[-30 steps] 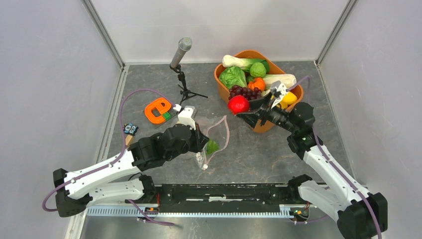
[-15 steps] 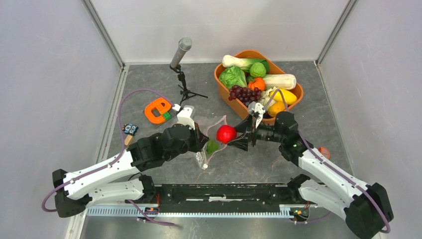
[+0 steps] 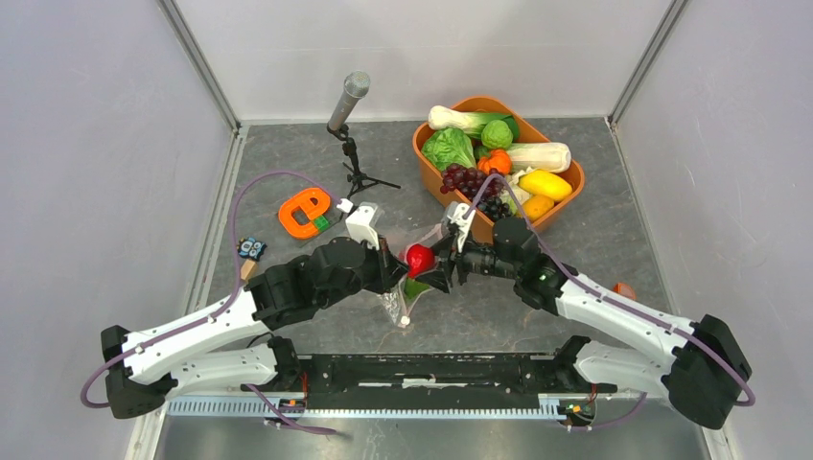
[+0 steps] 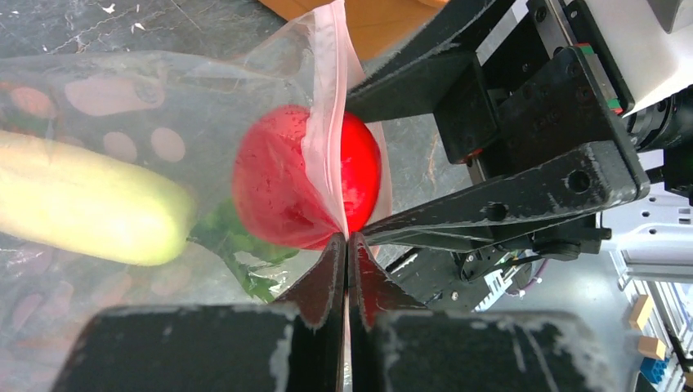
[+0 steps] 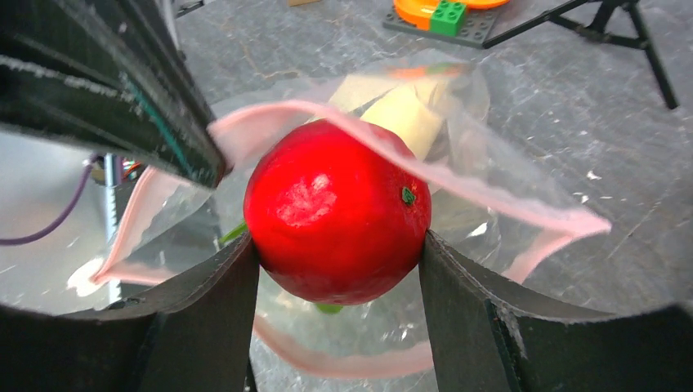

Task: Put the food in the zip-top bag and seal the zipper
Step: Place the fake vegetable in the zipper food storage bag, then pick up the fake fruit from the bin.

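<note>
Right gripper [image 5: 339, 269], jaws wide, clamped a red fruit [image 5: 335, 208] at the open mouth of the bag [image 4: 122, 98], partly past the pink zipper [image 5: 498, 194]. Left gripper [image 4: 346, 245], fully closed, pinched the bag's rim. A pale vegetable [image 4: 90, 208] lay inside; other food [image 3: 451, 149] filled the tub [image 3: 571, 179].

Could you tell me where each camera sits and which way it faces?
Top external: overhead from behind, looking down; left arm and right arm show.
Left wrist: on left arm, facing the zip-top bag; left gripper shows, pinching it.
Right wrist: on right arm, facing the bag's mouth; right gripper shows, holding red fruit.
Shared: all see that fruit.
</note>
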You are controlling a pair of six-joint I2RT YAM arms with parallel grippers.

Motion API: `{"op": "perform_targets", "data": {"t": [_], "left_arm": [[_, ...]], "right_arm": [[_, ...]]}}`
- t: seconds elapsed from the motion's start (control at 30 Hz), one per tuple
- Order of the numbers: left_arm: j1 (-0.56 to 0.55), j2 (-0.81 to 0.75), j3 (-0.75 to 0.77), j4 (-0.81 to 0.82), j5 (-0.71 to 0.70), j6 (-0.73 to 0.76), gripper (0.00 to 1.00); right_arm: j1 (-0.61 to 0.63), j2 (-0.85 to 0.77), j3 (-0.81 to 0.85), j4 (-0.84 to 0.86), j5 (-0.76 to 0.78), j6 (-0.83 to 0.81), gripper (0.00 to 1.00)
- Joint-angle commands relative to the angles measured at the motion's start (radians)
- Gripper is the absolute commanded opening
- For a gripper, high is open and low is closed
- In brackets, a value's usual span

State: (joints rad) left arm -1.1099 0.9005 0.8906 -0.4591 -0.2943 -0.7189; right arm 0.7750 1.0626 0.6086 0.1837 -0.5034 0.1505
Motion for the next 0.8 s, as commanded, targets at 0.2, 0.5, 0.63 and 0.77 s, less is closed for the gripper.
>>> {"op": "perform_targets", "data": {"t": [0.2, 0.5, 0.63, 0.77], "left_arm": [[0.002, -0.081, 0.034, 0.045, -0.036, 0.018, 0.02], [0.002, -0.191, 0.000, -0.020, -0.185, -0.031, 0.02], [0.002, -0.283, -0.025, -0.099, -0.346, -0.106, 0.02], [0.003, -0.453, -0.072, -0.097, -0.463, -0.082, 0.02]], "right_arm": [[0.107, -0.019, 0.010, 0.170, 0.225, -0.082, 0.86], [0.106, -0.116, -0.034, 0.234, 0.171, -0.047, 0.90], [0.106, -0.238, -0.052, 0.272, 0.203, -0.057, 0.90], [0.106, -0.339, -0.057, 0.259, 0.314, -0.075, 0.90]]}}
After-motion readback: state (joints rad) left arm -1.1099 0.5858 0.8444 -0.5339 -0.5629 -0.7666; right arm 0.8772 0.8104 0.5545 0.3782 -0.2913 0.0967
